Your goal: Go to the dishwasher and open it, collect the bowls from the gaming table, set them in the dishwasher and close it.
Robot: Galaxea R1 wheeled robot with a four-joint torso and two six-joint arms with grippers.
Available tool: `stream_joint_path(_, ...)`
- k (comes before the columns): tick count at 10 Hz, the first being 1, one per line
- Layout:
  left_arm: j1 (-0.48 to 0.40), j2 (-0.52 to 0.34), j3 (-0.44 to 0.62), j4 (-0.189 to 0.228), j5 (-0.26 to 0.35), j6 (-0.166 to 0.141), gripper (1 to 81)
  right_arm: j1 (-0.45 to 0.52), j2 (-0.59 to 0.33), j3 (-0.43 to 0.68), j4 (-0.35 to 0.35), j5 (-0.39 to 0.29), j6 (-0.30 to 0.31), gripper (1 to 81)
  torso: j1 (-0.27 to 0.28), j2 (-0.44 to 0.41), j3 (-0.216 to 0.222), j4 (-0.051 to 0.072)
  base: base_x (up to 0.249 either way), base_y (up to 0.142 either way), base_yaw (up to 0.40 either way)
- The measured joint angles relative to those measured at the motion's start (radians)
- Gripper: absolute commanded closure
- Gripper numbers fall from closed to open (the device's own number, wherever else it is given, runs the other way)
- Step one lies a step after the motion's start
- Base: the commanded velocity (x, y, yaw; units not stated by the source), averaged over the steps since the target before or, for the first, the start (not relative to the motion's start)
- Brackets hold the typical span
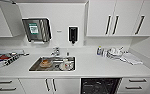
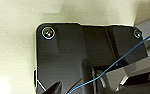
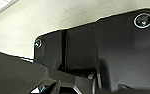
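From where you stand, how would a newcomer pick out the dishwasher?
Start at the sink set in the white counter. Look below the counter's front edge, right of the sink. The dishwasher is the one dark opening there, racks showing inside, between white cabinet doors and white drawers.

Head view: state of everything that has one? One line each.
dishwasher: dark interior exposed under the counter, looks open
sink: holds dishes, one of them orange
tap: no water seen running
upper cabinet doors: closed
drawers: closed
paper towel dispenser: sheet hanging at the slot
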Motion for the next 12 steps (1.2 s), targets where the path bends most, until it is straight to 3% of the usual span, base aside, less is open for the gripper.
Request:
stream_joint_path(3, 0.009, 0.000, 0.000, 0.000, 0.001, 0.000, 1.0, -0.002, 0.001, 0.000, 0.000, 0.000, 0.000, 1.0, -0.061, 0.091, 0.079, 0.000, 0.000, 0.000, 0.000)
stream_joint_path(10, 0.008, 0.030, -0.062, 0.000, 0.000, 0.000, 1.0, -0.001, 0.006, -0.005, -0.001, -0.004, 0.000, 1.0, -0.204, 0.313, 0.099, 0.000, 0.000, 0.000, 0.000)
stream_joint_path(12, 0.006, 0.051, -0.089, 0.001, -0.001, 0.000, 1.0, 0.001, 0.006, -0.008, -0.001, -0.003, 0.000, 1.0, -0.239, 0.367, 0.148, 0.000, 0.000, 0.000, 0.000)
